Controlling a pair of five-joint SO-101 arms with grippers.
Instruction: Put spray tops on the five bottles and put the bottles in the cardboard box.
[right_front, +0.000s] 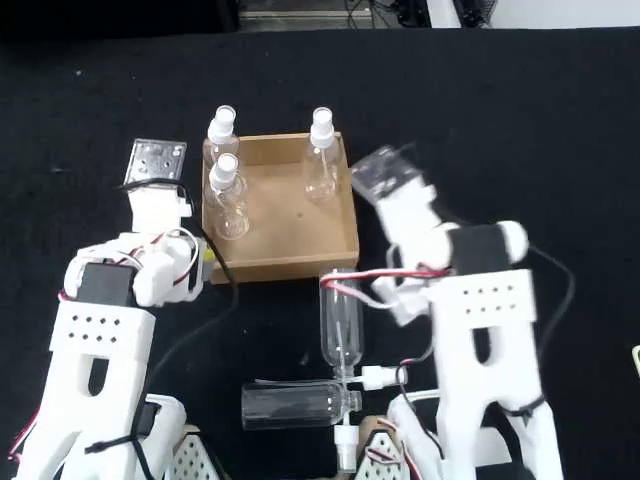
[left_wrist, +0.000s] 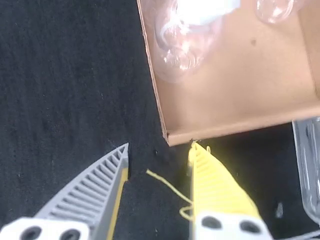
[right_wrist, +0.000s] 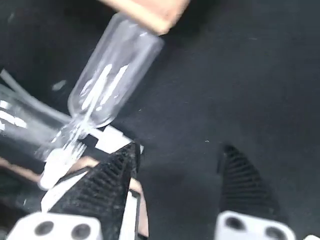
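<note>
black table cloth (right_front: 520, 120) all round, white arms crowding the cardboard box (right_front: 280, 262) at 4 and 8 o'clock. left gripper (left_wrist: 159, 150) released, grey and yellow fingers apart just off a box corner. right gripper (right_wrist: 180, 150) released too, empty, near a lying bottle (right_front: 341, 325). second lying bottle (right_front: 295, 405) at 6 o'clock of the box, neck end hard to make out. three upright bottles (right_front: 322, 165) in the box, clear, white spray tops: two at 10 o'clock, one at 1.
</note>
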